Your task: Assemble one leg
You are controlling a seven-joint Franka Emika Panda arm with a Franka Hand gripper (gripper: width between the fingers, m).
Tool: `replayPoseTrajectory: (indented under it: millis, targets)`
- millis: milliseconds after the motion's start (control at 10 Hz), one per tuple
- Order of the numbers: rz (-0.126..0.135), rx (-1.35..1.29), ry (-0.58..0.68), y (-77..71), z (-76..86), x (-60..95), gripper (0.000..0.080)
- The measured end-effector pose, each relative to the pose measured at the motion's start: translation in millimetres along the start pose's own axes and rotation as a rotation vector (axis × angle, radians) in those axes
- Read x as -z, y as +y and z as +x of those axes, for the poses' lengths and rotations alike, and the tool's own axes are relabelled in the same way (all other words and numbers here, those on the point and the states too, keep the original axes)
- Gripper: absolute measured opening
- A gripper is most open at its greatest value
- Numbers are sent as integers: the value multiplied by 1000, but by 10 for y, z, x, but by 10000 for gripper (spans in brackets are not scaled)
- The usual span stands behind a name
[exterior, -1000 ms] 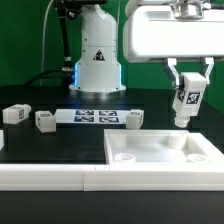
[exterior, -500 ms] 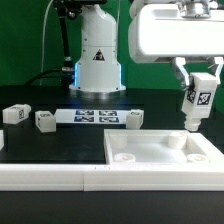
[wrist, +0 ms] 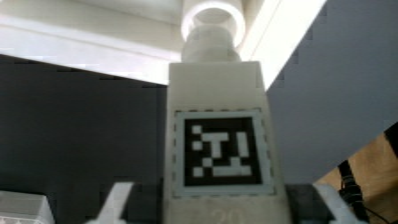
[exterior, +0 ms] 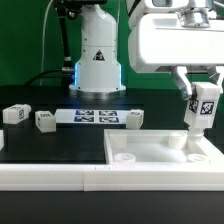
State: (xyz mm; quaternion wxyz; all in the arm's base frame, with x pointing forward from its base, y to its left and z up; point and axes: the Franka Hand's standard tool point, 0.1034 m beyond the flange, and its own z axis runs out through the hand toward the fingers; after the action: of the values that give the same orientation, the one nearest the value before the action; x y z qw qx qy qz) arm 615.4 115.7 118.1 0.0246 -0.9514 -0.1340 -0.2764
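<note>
My gripper (exterior: 202, 84) is shut on a leg (exterior: 202, 108), a small white blocky post with a black-and-white tag. It hangs upright just above the back right corner of the large white tray-like piece (exterior: 160, 148). In the wrist view the leg (wrist: 221, 120) fills the middle, its round peg end over the tray's corner, with my fingers (wrist: 118, 203) at both sides of it. Three more legs lie on the table: one (exterior: 14, 113) at the exterior view's far left, one (exterior: 44, 120) beside it, one (exterior: 132, 119) right of the marker board.
The marker board (exterior: 96, 116) lies flat at mid-table in front of the arm's white base (exterior: 97, 60). A white rail (exterior: 50, 176) runs along the front edge. The tray's raised rim and corner holes sit under the gripper.
My gripper has carried the leg toward the exterior view's right and slightly down, still over the tray's back right corner area.
</note>
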Motion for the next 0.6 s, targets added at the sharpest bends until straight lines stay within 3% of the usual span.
replayPoseTrajectory:
  millis: [600]
  targets:
    - [5, 6, -17, -31, -128, -183, 291]
